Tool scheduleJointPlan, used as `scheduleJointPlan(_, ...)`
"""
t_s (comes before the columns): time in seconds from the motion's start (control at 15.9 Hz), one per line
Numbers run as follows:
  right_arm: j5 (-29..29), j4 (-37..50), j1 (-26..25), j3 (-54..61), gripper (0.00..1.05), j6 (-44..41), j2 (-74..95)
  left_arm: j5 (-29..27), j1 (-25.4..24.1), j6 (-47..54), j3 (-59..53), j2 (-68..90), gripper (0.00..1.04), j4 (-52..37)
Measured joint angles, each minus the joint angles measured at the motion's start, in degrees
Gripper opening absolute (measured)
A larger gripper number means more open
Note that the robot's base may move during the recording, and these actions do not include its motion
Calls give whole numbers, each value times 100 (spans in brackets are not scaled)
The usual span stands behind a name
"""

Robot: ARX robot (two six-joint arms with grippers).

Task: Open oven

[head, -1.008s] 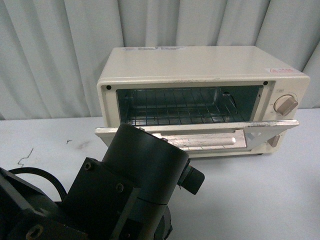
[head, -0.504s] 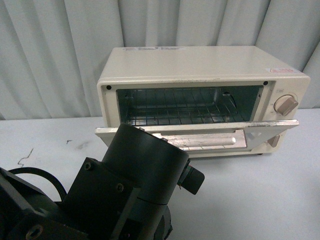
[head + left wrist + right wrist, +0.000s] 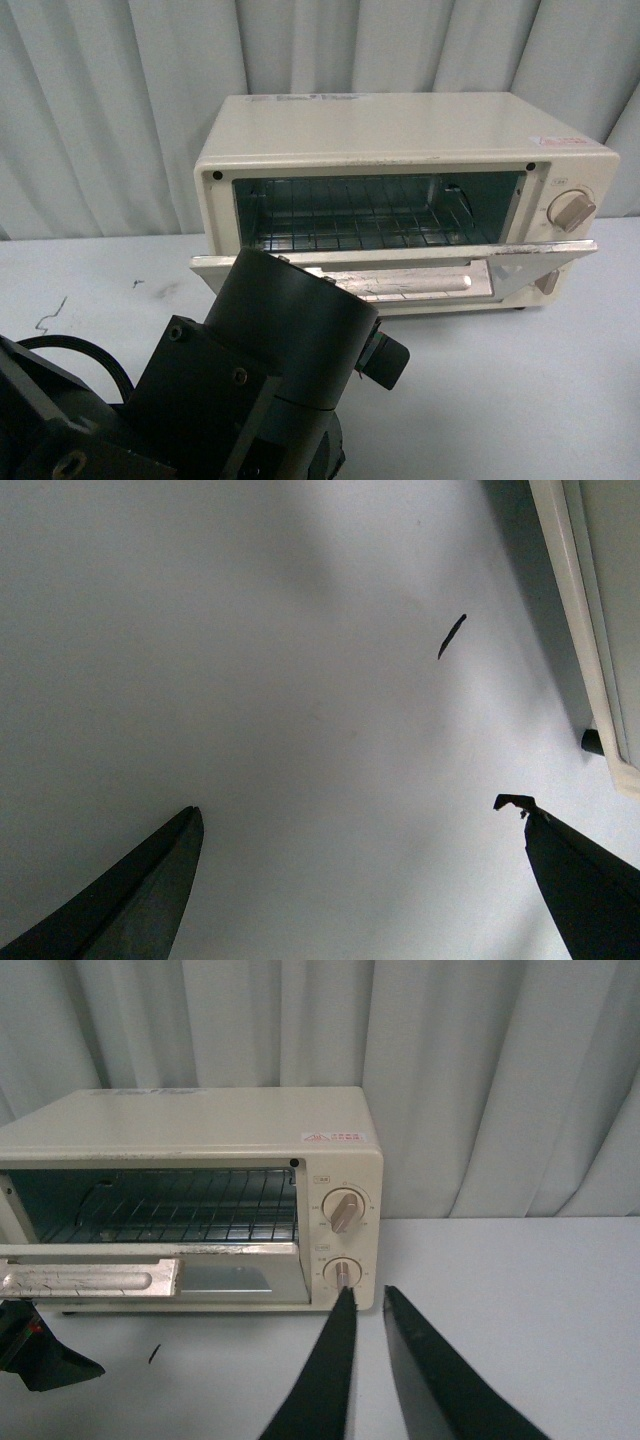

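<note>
Front view, lower left: the left arm (image 3: pixel 270 360) filled the near frame, its dark housing overlapping the door's left end. Left wrist view showed the left gripper (image 3: pixel 352 806) spread wide and empty over bare table (image 3: pixel 250 680), w/ the door's edge just beside. Right wrist view had the right gripper (image 3: pixel 368 1292) w/ fingers nearly together, nothing btwn them, clear of the lower knob (image 3: pixel 343 1272). Mid-frame in the front view, the door (image 3: pixel 400 262) hung tilted, only partly lowered, handle (image 3: pixel 410 285) on its face. Behind it, upper centre, sat the oven (image 3: pixel 400 130), wire rack (image 3: pixel 350 220) exposed, curtain (image 3: pixel 120 100) at the back. Opening looked only partly done; next move prob. called for lowering the door further.
</note>
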State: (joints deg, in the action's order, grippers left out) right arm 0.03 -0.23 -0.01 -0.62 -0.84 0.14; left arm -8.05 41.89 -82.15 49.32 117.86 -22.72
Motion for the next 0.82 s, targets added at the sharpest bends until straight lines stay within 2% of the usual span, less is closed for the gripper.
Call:
scheduleJointPlan(0.5, -2, 0, 0, 0, 96, 0, 0, 0, 0, 0, 0, 0, 98, 0)
scheduleJointPlan(0.57, -2, 0, 0, 0, 100, 2, 0, 0, 0, -2, 0, 0, 98, 0)
scheduleJointPlan(0.76, -2, 0, 0, 0, 98, 0, 0, -133, 9, -15, -9, 9, 98, -83)
scheduleJointPlan(0.82, -2, 2, 0, 0, 97, 0, 0, -651, 81, -35, -81, 28, 98, -404)
